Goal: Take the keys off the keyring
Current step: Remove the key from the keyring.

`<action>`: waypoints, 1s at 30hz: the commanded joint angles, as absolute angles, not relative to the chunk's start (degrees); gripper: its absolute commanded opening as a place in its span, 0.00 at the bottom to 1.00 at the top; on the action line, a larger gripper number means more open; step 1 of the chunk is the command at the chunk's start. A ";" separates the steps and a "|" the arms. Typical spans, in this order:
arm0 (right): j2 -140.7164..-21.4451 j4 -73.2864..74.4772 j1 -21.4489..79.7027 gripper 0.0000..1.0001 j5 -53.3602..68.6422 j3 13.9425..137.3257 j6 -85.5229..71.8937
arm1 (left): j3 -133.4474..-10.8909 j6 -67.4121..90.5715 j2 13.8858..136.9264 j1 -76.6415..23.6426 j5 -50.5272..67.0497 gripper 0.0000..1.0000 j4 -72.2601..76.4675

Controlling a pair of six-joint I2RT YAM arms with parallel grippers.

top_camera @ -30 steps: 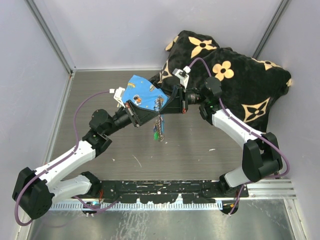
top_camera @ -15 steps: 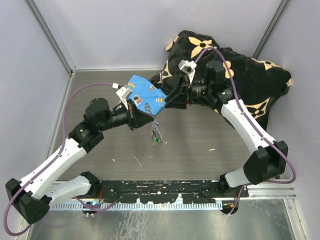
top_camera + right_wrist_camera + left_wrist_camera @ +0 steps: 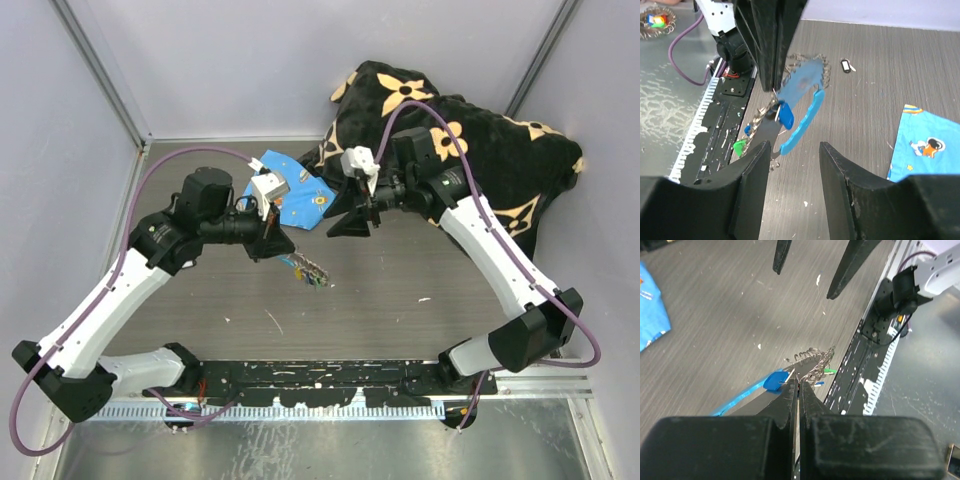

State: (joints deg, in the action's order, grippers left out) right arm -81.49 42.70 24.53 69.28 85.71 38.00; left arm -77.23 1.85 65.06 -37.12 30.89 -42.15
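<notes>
The left gripper [image 3: 797,385] pinches the keyring [image 3: 812,362], keys [image 3: 312,278] dangling below. The right gripper [image 3: 342,222] stands partly open, holding nothing.

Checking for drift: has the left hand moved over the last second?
Yes. The left hand, pinching the thin metal keyring, has drawn left and nearer, away from the black flower-print cushion.
</notes>
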 commanded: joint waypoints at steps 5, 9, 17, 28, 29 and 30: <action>-84.00 42.52 32.06 0.50 67.16 88.32 43.01 | -79.29 -0.46 64.37 -37.99 34.38 0.00 -41.54; -84.45 39.68 33.01 0.49 68.38 86.46 40.46 | -77.30 0.45 63.54 -38.13 35.07 0.00 -38.50; -84.39 35.42 34.28 0.45 70.02 83.53 35.17 | -75.68 1.79 63.27 -38.24 36.00 0.00 -35.42; -83.94 33.61 35.31 0.35 70.51 81.23 33.19 | -75.54 2.33 63.55 -38.47 36.21 0.00 -34.46; -83.96 33.51 35.38 0.33 70.62 81.29 32.96 | -75.51 2.41 63.55 -38.49 36.21 0.00 -34.39; -84.00 33.50 35.45 0.32 70.66 81.38 32.73 | -75.39 2.45 63.54 -38.53 36.21 0.00 -34.32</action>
State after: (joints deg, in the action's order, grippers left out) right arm -85.14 36.18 34.85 68.60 81.08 34.20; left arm -74.83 1.41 65.25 -38.20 34.28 -39.40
